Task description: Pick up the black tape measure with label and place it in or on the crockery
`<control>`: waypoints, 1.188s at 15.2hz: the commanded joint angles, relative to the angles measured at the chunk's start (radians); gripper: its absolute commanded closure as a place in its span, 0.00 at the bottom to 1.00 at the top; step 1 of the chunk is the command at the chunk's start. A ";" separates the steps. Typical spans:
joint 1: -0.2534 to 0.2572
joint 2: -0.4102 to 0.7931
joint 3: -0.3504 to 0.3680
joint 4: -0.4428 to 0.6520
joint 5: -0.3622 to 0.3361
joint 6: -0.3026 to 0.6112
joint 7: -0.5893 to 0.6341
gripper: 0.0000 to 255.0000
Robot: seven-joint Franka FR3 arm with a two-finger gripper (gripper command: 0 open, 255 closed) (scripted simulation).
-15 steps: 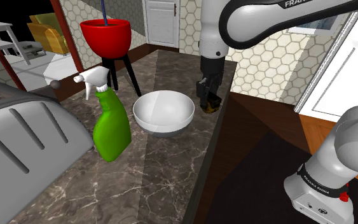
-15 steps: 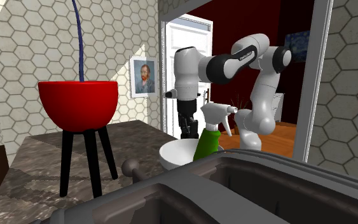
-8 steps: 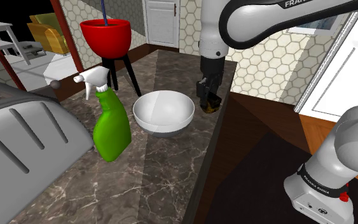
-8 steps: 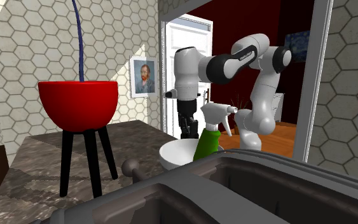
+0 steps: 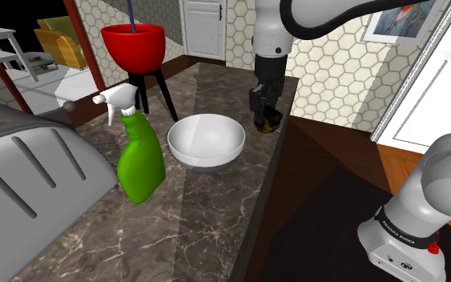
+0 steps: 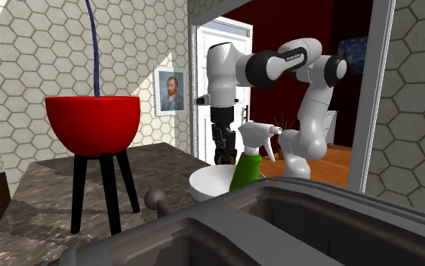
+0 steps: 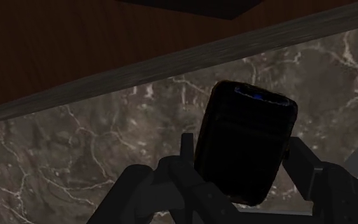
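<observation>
The black tape measure [image 5: 268, 122] hangs a little above the dark marble counter [image 5: 207, 216], close to the counter's edge at the shoulder view's right. My gripper [image 5: 265, 114] points straight down and is shut on it. In the wrist view the tape measure [image 7: 244, 140] is a rounded black case with a small blue mark near its far end, clasped between my two fingers [image 7: 187, 149]. The white bowl [image 5: 206, 141] stands on the counter just to the shoulder view's left of my gripper. The second exterior view has the gripper [image 6: 222, 150] beyond the bowl [image 6: 209, 183].
A green spray bottle [image 5: 140, 160] stands beside the bowl. A red pot on a black tripod [image 5: 134, 46] is behind it. A large grey ribbed appliance [image 5: 23, 184] takes the counter's near left. The counter edge [image 5: 273, 172] drops to dark floor beside my gripper.
The arm has risen a little and shifted slightly away, lifting the tape measure off the counter. The bowl and the bottle have not moved.
</observation>
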 commanded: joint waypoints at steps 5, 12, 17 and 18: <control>-0.003 0.000 -0.005 0.080 -0.003 -0.080 -0.001 1.00; -0.006 0.007 -0.010 0.180 -0.008 -0.174 0.000 1.00; -0.008 0.018 -0.011 0.258 -0.012 -0.241 0.001 1.00; -0.009 0.021 -0.012 0.275 -0.012 -0.255 0.002 1.00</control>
